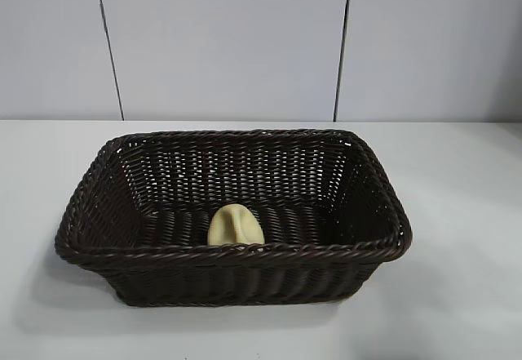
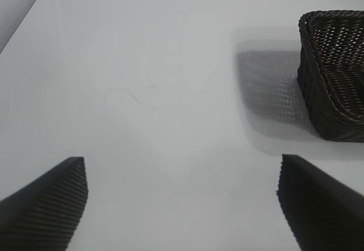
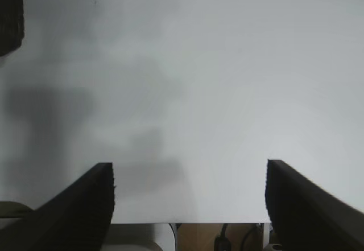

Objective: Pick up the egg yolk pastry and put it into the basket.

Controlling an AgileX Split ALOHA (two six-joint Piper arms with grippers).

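The dark brown woven basket (image 1: 359,237) stands in the middle of the white table. The pale cream-yellow egg yolk pastry (image 1: 236,225) lies inside it, on the basket floor near the middle. No arm shows in the exterior view. My left gripper (image 2: 182,168) is open and empty above bare table, with a corner of the basket (image 2: 333,74) off to one side. My right gripper (image 3: 189,171) is open and empty above the table near its edge, with a dark bit of the basket (image 3: 10,15) at the frame's corner.
The white table (image 1: 457,213) spreads around the basket on all sides. A grey panelled wall (image 1: 228,42) stands behind it. In the right wrist view the table edge (image 3: 187,223) shows, with cables and a brown surface below.
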